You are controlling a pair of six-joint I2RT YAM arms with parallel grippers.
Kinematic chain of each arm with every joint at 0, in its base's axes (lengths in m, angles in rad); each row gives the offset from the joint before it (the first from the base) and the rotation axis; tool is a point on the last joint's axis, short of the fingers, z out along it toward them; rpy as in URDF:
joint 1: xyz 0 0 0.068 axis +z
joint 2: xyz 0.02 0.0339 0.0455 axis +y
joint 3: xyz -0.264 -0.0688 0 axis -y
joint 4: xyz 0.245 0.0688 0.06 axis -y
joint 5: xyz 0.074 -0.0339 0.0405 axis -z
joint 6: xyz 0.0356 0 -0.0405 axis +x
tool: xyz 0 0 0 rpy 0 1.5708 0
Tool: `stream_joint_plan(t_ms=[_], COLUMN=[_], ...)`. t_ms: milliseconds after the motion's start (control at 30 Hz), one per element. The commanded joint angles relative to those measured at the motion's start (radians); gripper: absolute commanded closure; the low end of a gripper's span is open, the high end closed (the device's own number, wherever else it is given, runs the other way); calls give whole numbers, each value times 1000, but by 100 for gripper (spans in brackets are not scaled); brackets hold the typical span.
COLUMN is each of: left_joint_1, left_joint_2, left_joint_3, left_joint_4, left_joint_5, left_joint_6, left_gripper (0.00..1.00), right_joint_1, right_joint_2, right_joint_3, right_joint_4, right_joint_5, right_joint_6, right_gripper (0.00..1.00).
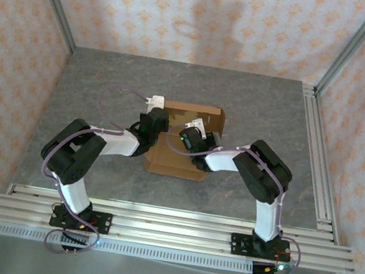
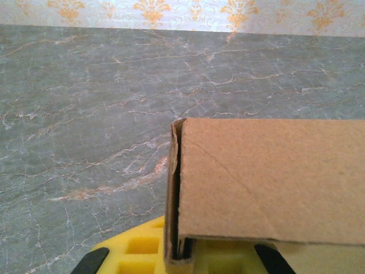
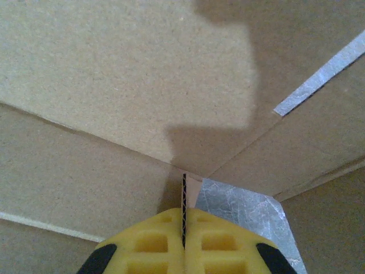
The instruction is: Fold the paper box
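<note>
Looking at the box point(image 1: 173, 163), I find it near the middle of the table point(image 1: 263, 108), plain brown and partly formed, its base flat on the top and a wall raised along its far side. Both arms reach in from the near edge and meet over it, the left one at its left side and the right one over its middle.

The left claw point(image 2: 179, 260) is pinching the box's left wall. On its wrist view a doubled cardboard edge runs upright into the gap between the yellow fingers point(image 2: 142, 245), and a flat panel with a faint diagonal crease spreads to the right of that edge.

The right claw point(image 3: 184, 242) is pressed together on a thin flap, whose corrugated edge shows as a dark line caught between its fingers. Beyond it, inner panels of the box meet at creases, and slivers of grey table show through gaps.

The marbled top runs out to patterned walls point(image 1: 154, 7). Metal rails point(image 1: 169, 222) carry the arm bases at the near edge.
</note>
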Motion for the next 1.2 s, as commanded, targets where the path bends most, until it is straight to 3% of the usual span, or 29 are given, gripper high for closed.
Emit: stream_joint_plan(t_ms=[0,67,200,333,467,667,800,967,1167], left_joint_1=[-10,-9,-9,-9,-11,-19,-25,-30,-33], left_joint_2=[48,50,56,56,56,72,80,83,79], left_joint_3=[-5,-4,3,8,8,23,31,32,24], left_joint_4=[-134,-137,-144,-141,-137,-145,-148,-150,-152], left_joint_5=[26,26,22,17,13,2,-7,-16,-28], left_joint_6=[-10,-10,-3,5,9,38,52,54,57], left_gripper=[100,100,100,100,100,100,100,100,100], right_joint_1=[16,14,13,6,-14,-126,-208,-248,-288], right_joint_2=[-47,-98,-217,-362,-517,-647,-552,-393,-270], right_joint_3=[7,-5,-33,-100,-144,-64,119,330,425], right_joint_4=[-5,-5,-45,-86,-125,-198,-375,-560,-640], right_joint_5=[-30,-78,-203,-283,-302,-414,-532,-647,-712], right_joint_6=[-8,15,9,-3,37,267,422,487,539], right_gripper=[89,79,47,35,35,39,39,44,55])
